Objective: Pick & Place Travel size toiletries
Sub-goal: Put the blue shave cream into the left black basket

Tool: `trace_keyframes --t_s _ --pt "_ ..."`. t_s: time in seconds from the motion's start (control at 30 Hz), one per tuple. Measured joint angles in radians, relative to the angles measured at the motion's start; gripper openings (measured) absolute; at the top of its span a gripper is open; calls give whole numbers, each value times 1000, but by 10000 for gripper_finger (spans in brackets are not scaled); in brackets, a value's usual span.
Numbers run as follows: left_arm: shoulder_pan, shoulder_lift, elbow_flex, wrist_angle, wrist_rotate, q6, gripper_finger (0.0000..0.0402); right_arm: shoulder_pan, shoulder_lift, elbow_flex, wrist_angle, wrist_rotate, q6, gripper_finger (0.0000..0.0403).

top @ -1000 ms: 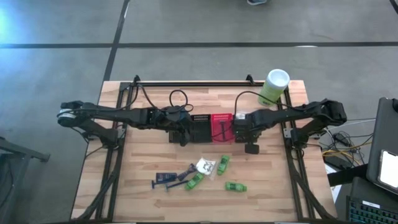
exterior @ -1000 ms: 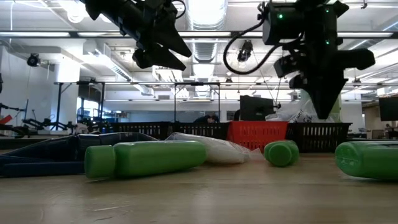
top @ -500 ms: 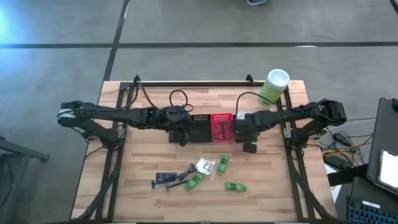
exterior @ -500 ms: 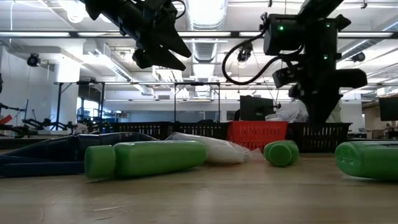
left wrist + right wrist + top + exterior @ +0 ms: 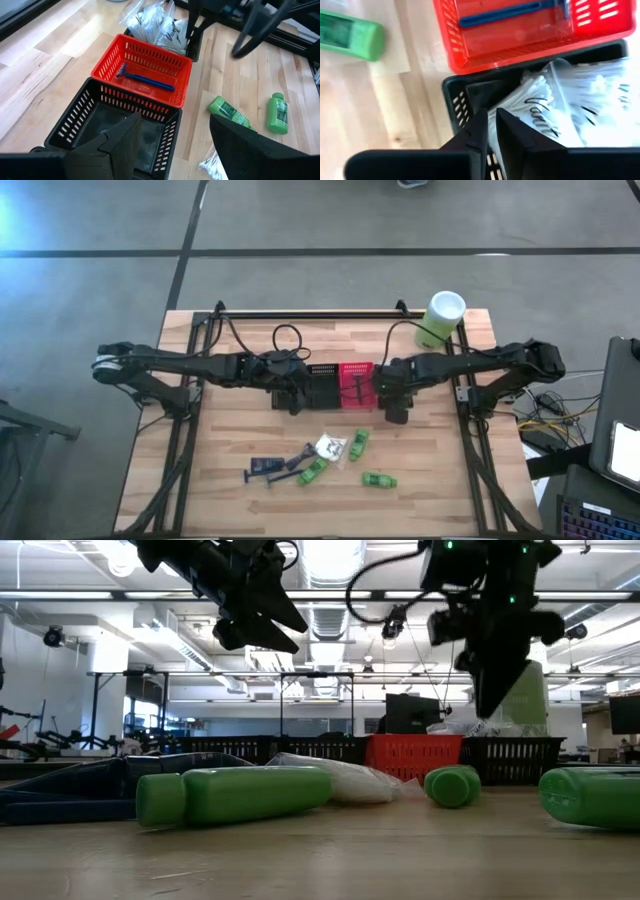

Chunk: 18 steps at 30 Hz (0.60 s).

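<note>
The right gripper [image 5: 394, 412] has drifted toward 9 o'clock over the black basket [image 5: 470, 95] of white packets [image 5: 580, 95], its jaws a narrow slit gripping nothing, just starting to open, and the next move calls for staying over that basket, while the left gripper [image 5: 296, 402] waits with jaws wide.

Baskets [image 5: 340, 385], green bottles [image 5: 379, 480] on wooden table [image 5: 440, 480]

Travel size toiletries. Three bright green bottles lie on their sides on the near half of the table: one [image 5: 313, 471] near centre, one [image 5: 359, 445] just right of it and farther, one [image 5: 379, 480] nearest and rightmost. A white crinkly packet [image 5: 331, 447] lies between the first two. Dark blue razor-like sticks [image 5: 272, 467] lie just left of the bottles. One blue razor [image 5: 145, 80] lies flat in the red basket [image 5: 101, 68]; white packets [image 5: 580, 105] fill the black basket [image 5: 454, 100] beside it.
</note>
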Motion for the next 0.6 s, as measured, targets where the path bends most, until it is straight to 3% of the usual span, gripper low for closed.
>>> trace_keyframes --t_s 0.27,0.6 --pt "0 0 0 -3 0 0 241 23 -16 71 -109 -76 24 120" --pt "0 0 0 -3 0 0 241 151 -15 144 -119 -70 26 210"
